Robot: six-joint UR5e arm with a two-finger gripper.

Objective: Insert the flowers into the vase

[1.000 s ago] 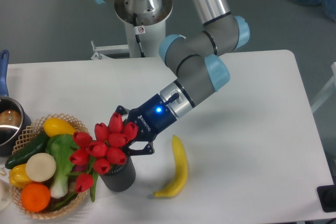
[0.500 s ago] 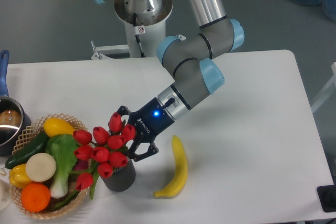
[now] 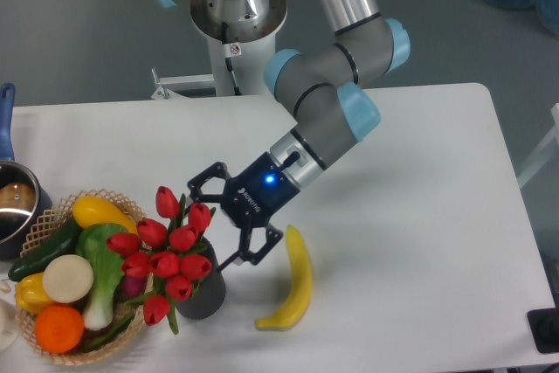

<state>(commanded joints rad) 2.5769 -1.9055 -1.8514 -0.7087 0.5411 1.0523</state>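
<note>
Flowers [image 3: 166,252] in vase [image 3: 203,296]; end effector [image 3: 225,226] spread wide, lettering readable

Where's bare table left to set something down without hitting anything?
The right side of the table, from the banana to the far edge, is bare, as is the strip behind the basket. The front left is crowded: basket, vase, flowers, open claw.

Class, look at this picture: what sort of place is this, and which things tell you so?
Probably a robotics lab: an arm with a gripper works at a white table set with props, like flowers in a vase and a banana.
</note>
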